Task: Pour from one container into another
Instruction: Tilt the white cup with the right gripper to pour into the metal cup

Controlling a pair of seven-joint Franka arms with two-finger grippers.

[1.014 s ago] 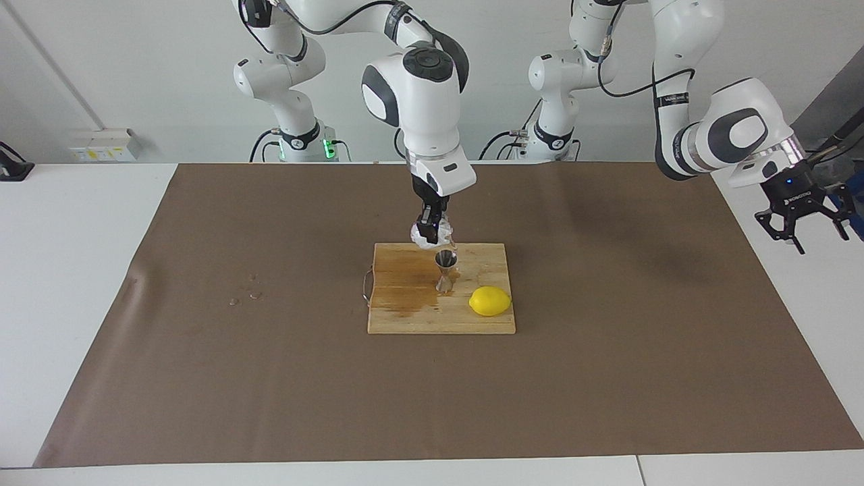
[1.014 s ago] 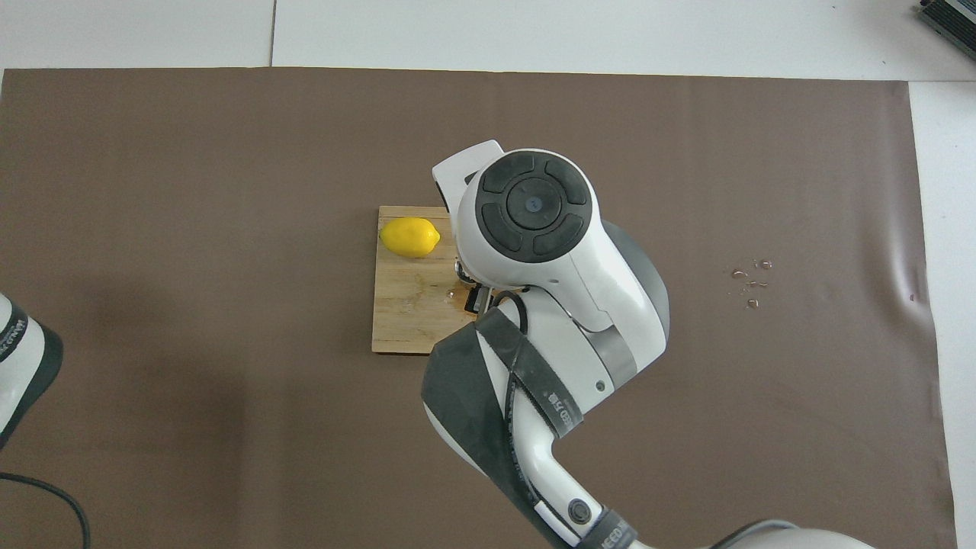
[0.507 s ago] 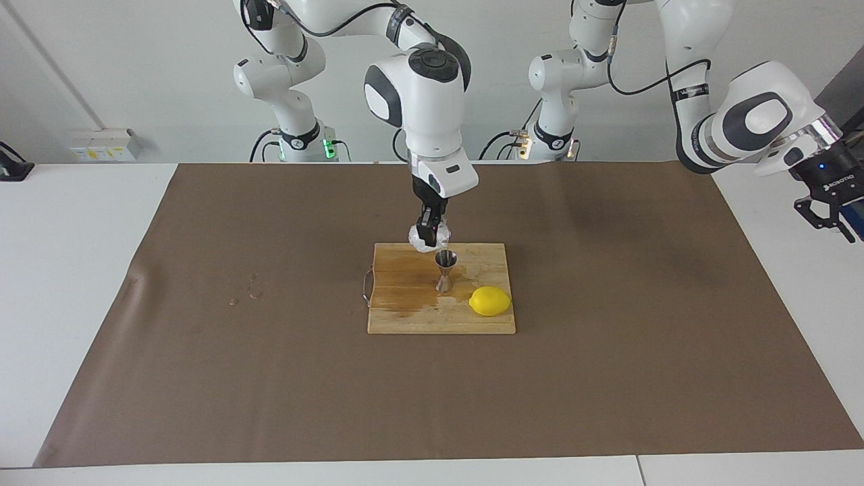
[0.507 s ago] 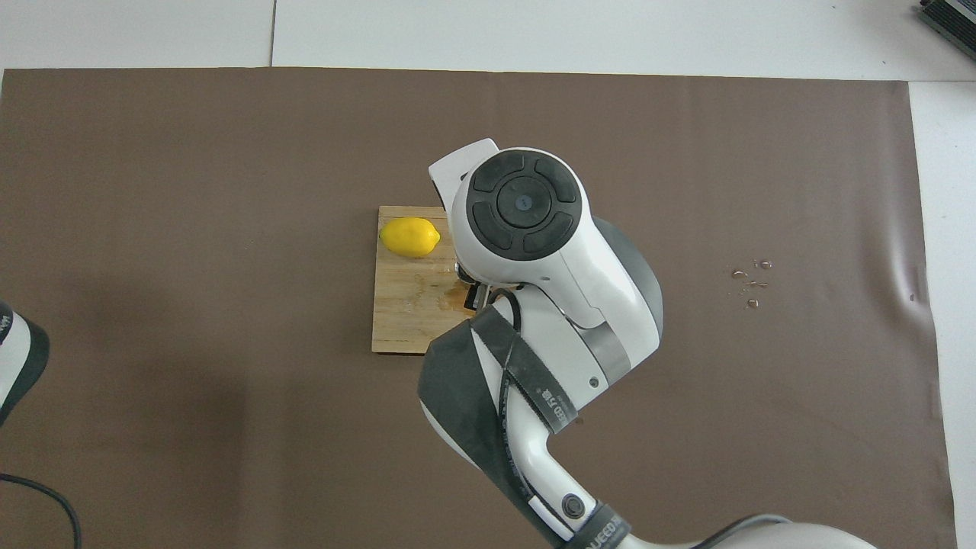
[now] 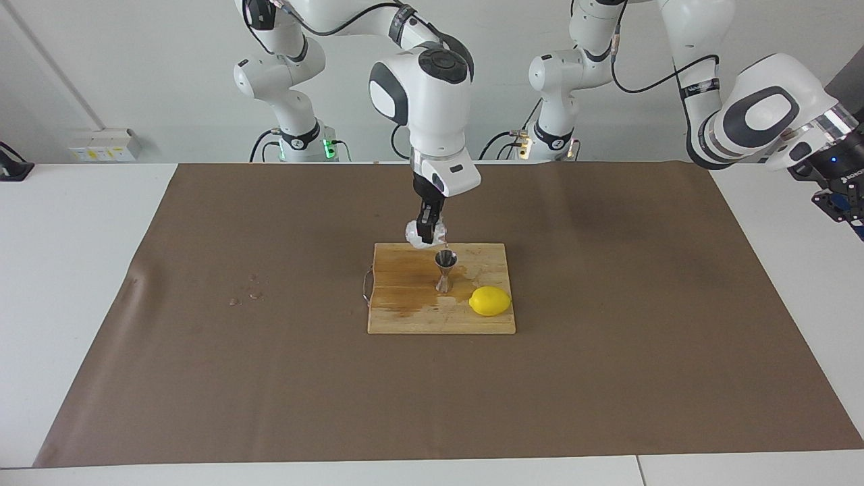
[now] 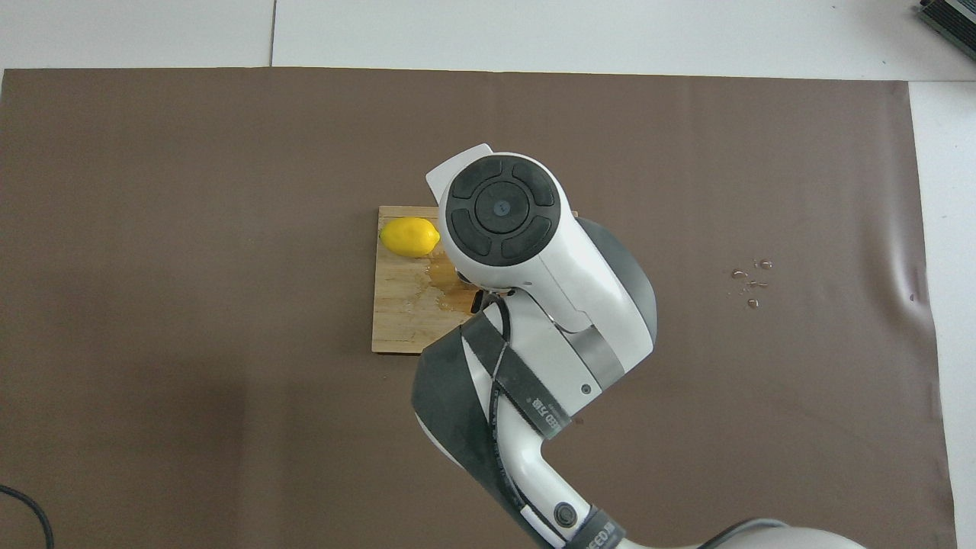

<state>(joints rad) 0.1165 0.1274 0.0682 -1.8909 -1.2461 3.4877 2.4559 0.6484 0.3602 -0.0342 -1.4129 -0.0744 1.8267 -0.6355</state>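
Right claw [image 5: 425, 236] is clamped on the crinkled cup [image 5: 413, 235], over the cutting board [image 5: 405, 310] beside the jigger [image 5: 445, 270]. Cup seems light, crushable: grip its wall gently. Left claw [image 5: 844, 202] waits; opening indeterminable.

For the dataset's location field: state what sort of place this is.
Probably a robotics lab set up as a mock bar or kitchen station. Two white robot arms stand at a white table covered by a brown mat, with a wooden cutting board, a yellow lemon and a small steel hourglass-shaped jigger.
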